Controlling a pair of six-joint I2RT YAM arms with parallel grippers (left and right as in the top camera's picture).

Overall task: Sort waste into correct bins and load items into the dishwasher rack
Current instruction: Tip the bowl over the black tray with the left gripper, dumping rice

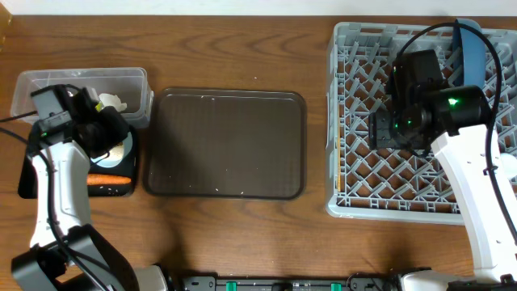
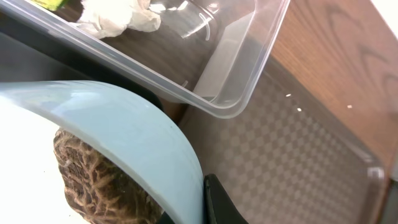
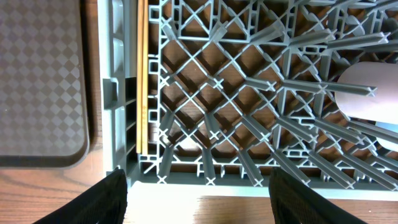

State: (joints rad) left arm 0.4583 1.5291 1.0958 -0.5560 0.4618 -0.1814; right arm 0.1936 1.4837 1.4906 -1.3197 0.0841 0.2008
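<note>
Light-blue bowl (image 2: 124, 130) sits clamped in left gripper (image 2: 198, 205) just beside clear tub (image 2: 239, 68), where a wrong tilt could drop its brown lump (image 2: 93, 180) into that tub; right gripper (image 3: 202, 205) agape, well apart.

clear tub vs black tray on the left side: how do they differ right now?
The clear tub is see-through with taller walls; the black tray is opaque and shallow. The tub holds white tissue; the tray holds an orange carrot. The tub sits at the far side; the tray sits nearer the robot, partly under the left arm. Both are rectangular, similar in footprint, and sit left of the brown serving tray.
</note>
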